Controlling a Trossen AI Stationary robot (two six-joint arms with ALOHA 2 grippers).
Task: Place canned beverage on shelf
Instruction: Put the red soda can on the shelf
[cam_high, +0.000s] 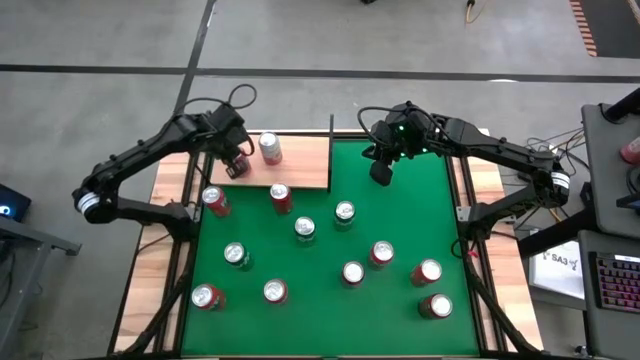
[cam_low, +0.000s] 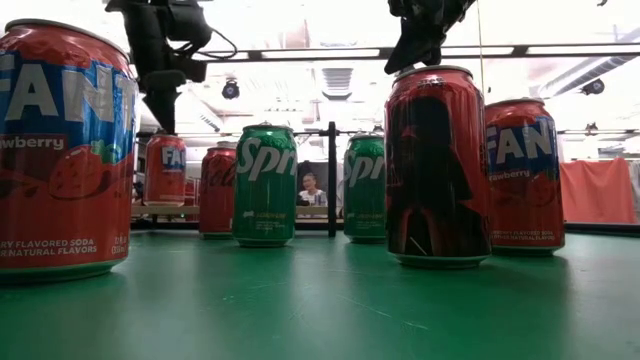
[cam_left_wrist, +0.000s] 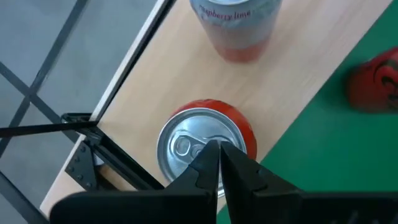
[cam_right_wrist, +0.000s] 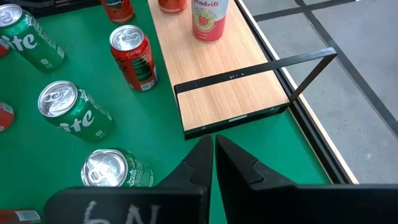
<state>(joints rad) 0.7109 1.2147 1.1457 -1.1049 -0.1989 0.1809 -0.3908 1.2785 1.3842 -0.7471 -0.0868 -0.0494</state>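
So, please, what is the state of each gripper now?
Left gripper: shut, empty, above a red can on the shelf.
Right gripper: shut, empty, over the green table near the shelf's end.

Two upright cans (cam_high: 270, 148) on pale shelf (cam_high: 305, 160)

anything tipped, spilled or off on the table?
Nothing stands out. Every can visible stands upright, with no spill on the green surface. Two cans are on the shelf: a pale can and a red can under the shut left end effector. The right end effector, also shut, hangs above the green surface beside the shelf.
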